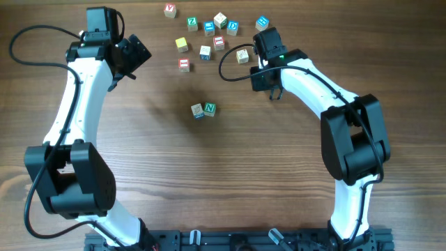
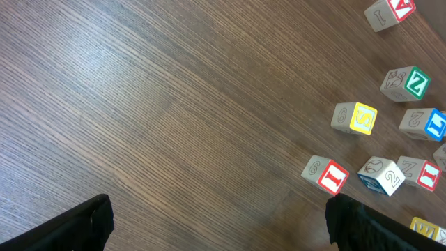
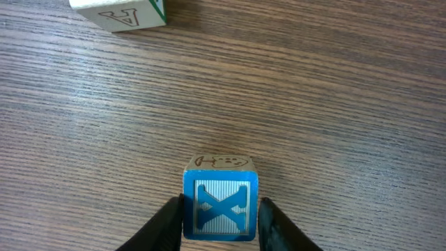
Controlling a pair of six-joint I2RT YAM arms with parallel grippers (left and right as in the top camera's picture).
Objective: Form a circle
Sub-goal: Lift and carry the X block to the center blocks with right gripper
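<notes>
Blue X cube [image 3: 220, 199] sits pinched between the fingers of my right gripper [image 3: 221, 213], pads touching both its sides. Bare wood lies ahead, with a green-edged A cube [image 3: 122, 14] well apart. Overhead, the circle [image 1: 203, 109] is so far only two touching cubes at mid-table. It lies from that gripper toward my base and to my left, well apart, which I judge to be the carry. At the left wrist, my left gripper [image 2: 216, 226] gapes wide and empty, with scattered cubes [image 2: 354, 117] off to one side.

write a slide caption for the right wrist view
right hand gripping a blue X cube, a second cube at top left on the wood table
</notes>
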